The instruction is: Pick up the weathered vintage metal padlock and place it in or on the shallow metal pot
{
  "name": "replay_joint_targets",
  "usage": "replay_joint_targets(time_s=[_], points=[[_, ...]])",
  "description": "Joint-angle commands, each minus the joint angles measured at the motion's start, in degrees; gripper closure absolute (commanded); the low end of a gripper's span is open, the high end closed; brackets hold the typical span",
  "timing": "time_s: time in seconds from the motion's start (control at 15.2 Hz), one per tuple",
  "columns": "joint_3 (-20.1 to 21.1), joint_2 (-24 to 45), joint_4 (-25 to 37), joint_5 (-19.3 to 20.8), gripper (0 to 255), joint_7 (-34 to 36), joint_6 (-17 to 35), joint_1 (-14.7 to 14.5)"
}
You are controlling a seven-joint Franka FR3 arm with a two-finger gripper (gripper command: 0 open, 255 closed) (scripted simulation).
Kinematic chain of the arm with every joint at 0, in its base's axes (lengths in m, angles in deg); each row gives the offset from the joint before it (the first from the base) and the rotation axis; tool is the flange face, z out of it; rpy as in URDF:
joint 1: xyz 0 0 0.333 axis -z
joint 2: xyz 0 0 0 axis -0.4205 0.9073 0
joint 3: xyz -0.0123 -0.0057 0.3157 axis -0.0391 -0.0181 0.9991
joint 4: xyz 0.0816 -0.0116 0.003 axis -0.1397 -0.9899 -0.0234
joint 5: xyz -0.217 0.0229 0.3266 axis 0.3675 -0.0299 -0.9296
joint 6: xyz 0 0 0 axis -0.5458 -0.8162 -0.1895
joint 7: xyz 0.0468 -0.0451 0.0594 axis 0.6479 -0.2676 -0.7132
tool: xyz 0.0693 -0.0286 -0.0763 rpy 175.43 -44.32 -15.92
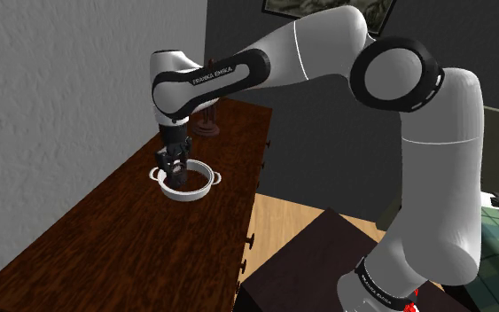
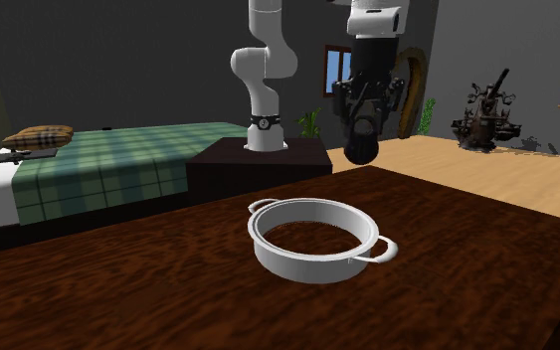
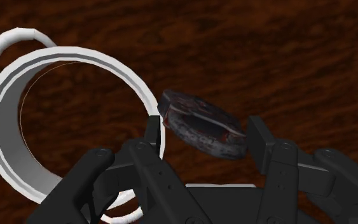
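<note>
A dark, rusty padlock (image 3: 203, 125) hangs in the air with my black gripper (image 3: 204, 130) shut on it, one finger on each side. The shallow pot (image 3: 6, 95) is drawn white-grey with two loop handles and stands empty on the dark wooden table. In the wrist view its rim passes just beside one finger. The shoulder view has the gripper (image 1: 175, 171) low over the pot (image 1: 205, 188). Seen from the second exterior view, the gripper (image 2: 362, 124) and padlock (image 2: 362, 147) hover well above the table behind the pot (image 2: 312, 261).
The wooden table top (image 1: 105, 239) is long, with drawer knobs along its side. A small brown object (image 1: 207, 122) stands at its far end. The arm's dark stand (image 2: 268, 159), a plaid bed (image 2: 128, 164) and a dark machine-like ornament (image 2: 486, 119) lie beyond.
</note>
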Motion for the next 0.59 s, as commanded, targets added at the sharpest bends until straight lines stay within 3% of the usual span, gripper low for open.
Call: replay_joint_targets(time_s=[0.0,0.53], points=[[-0.77,2.07,3.86,0.36,255,-2.1,-1.86,1.14],[-3.39,13.41,24.3,1.63,255,-9.35,-11.09,4.46]])
